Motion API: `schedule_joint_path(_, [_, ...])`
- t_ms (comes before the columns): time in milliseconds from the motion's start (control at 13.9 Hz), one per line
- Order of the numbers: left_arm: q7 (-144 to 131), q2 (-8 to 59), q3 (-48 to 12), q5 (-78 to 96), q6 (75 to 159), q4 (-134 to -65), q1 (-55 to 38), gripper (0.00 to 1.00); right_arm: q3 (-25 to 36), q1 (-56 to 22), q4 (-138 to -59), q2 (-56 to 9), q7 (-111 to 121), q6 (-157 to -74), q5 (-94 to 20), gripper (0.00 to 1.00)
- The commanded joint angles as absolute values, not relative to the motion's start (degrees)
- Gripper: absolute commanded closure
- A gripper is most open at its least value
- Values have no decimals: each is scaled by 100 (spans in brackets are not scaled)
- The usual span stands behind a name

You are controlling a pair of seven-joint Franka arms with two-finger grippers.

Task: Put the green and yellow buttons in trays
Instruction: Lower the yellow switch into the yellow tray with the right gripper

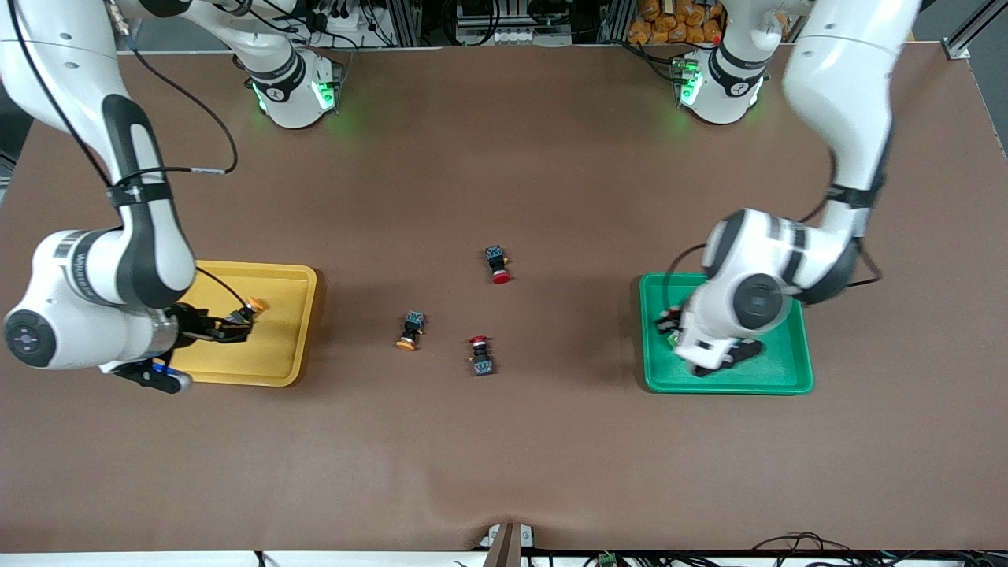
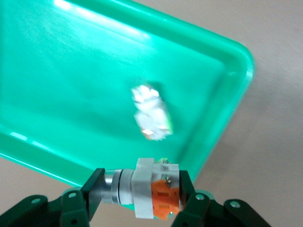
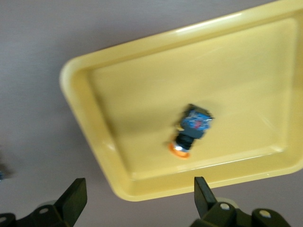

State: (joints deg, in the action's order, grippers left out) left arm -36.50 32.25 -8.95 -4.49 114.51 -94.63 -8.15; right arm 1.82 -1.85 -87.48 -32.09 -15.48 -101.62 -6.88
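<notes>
Brown matte worktop [image 1: 551, 142], faintly rippled at the edge nearest the front camera. Toward the right arm's end sits a shallow yellow plastic tray [image 1: 303, 331] with rounded corners and a raised glossy rim; toward the left arm's end, a matching green plastic tray [image 1: 787, 384]. Right pincer [image 1: 236, 323] is over the yellow tray, its black fingers spread wide with nothing between them; in the right wrist view a small button with a black-and-blue boxy body and a round orange-yellow cap [image 3: 191, 130] lies on its side on the tray floor, clear of the fingers [image 3: 73, 198]. Left pincer [image 2: 140, 191] is over the green tray, pinching a white blocky button with an orange face and a silvery cylindrical collar [image 2: 147, 191] between its dark pads. A second white blocky button [image 2: 151, 116] lies on the green tray's smooth floor; its details are blurred. On the bare worktop between the trays: another black-and-blue button with an orange-yellow cap [image 1: 410, 330] lying on its side; beside it, slightly nearer the front camera, a black-bodied button with a red cap [image 1: 480, 356]; and farther from the camera, a second red-capped black button [image 1: 497, 264]. All three lie well apart from either tray.
</notes>
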Motion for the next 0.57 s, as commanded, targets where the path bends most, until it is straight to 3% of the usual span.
schedule_joint_path(0, [-2912,3155,-958,-798,11399,-9589,-380,100,193,-745,-8692,-3260,-2247,-10457,-782,0])
schedule_joint_path(72, [-2674,3216,-967,-956,11460,-9589,-160,100,193,-895,-8701,-3313,-2224,-10668,-747,0])
schedule_joint_path(143, [-2480,3269,-975,-1019,11504,-9589,16,90,193,-1036,-8701,-3340,-2171,-10766,-738,0])
schedule_joint_path(215, [-2244,3304,-976,-1020,11574,-9589,131,66,193,-1194,-8692,-3418,-2162,-10801,-738,0])
schedule_joint_path(359, [-1908,3410,-976,-1020,11654,-9580,298,0,185,-1527,-8579,-3664,-2153,-11072,-765,0])
schedule_joint_path(502, [-1671,3472,-976,-1020,11759,-9571,334,0,185,-1897,-8552,-3875,-2197,-11616,-773,0])
